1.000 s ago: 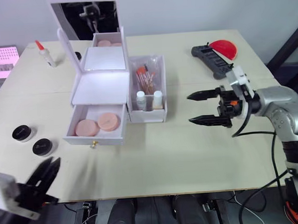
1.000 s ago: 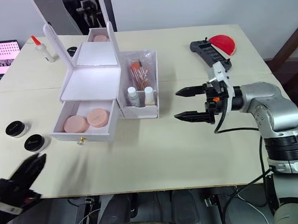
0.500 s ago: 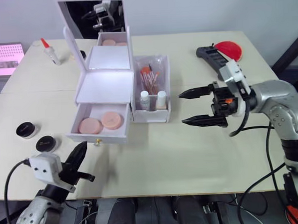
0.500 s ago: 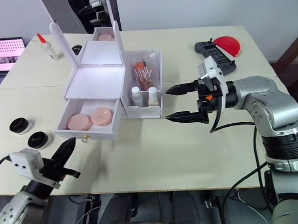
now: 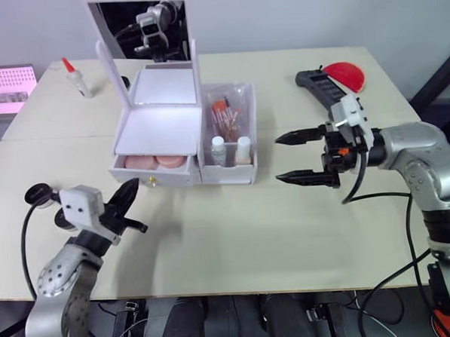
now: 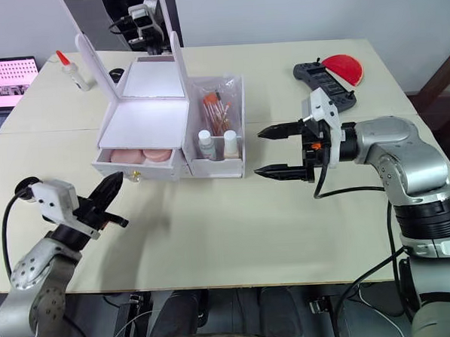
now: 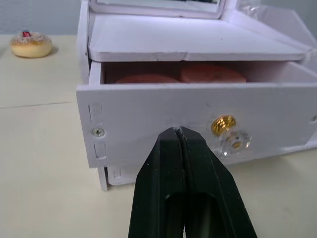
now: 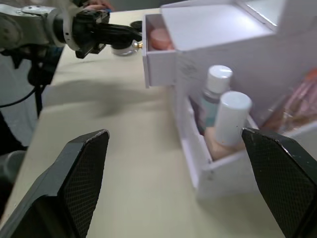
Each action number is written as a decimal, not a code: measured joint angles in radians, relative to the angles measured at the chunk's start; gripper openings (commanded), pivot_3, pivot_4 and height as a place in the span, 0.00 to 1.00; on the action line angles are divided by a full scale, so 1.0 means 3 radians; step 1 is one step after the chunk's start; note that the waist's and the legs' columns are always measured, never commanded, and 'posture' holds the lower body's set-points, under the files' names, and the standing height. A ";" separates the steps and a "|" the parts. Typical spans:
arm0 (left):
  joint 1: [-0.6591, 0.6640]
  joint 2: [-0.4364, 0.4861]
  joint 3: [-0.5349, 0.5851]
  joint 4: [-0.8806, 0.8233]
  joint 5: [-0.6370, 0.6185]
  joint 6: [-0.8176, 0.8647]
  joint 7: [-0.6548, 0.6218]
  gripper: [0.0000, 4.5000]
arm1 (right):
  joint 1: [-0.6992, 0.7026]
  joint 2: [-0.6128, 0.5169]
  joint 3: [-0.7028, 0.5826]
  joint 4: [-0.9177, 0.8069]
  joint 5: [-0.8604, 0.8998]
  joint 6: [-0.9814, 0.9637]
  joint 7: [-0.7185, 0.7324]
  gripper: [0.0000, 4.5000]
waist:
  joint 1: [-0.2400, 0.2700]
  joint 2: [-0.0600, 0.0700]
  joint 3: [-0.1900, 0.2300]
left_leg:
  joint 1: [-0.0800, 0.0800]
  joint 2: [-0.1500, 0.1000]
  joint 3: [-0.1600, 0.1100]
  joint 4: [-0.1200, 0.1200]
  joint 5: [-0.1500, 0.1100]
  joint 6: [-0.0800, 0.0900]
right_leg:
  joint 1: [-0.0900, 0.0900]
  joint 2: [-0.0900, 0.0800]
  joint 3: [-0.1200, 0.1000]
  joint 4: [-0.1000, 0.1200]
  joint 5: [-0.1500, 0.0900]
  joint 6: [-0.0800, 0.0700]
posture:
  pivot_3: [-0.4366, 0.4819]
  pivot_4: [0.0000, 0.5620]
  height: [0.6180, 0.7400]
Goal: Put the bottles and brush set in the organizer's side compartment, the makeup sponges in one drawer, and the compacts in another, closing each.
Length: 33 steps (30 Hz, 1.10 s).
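Since the earlier frames the drawer (image 5: 156, 170) had been pushed most of the way into the organizer (image 5: 162, 123), and the left gripper (image 7: 179, 136), fingers pressed together, had been brought up to the drawer front beside the gold knob (image 7: 222, 125). In the left wrist view the makeup sponges (image 7: 212, 74) were seen inside the narrow remaining gap. The right gripper (image 5: 298, 158) was held spread wide and empty, with the bottles (image 8: 225, 119) just ahead of it in the side compartment (image 5: 229, 172).
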 measured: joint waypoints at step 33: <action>-0.0778 0.0092 -0.0344 0.0672 0.0073 0.0086 -0.0072 0.01 | -0.0097 0.0109 0.0102 0.0210 -0.0125 -0.0218 -0.0063 1.00 | 0.0014 0.0000 0.0000 | -0.0003 0.0000 0.0000 0.0012 0.0001 -0.0001 | 0.0005 0.0000 -0.0001 0.0001 0.0005 0.0008 | 0.48 0.27 1.00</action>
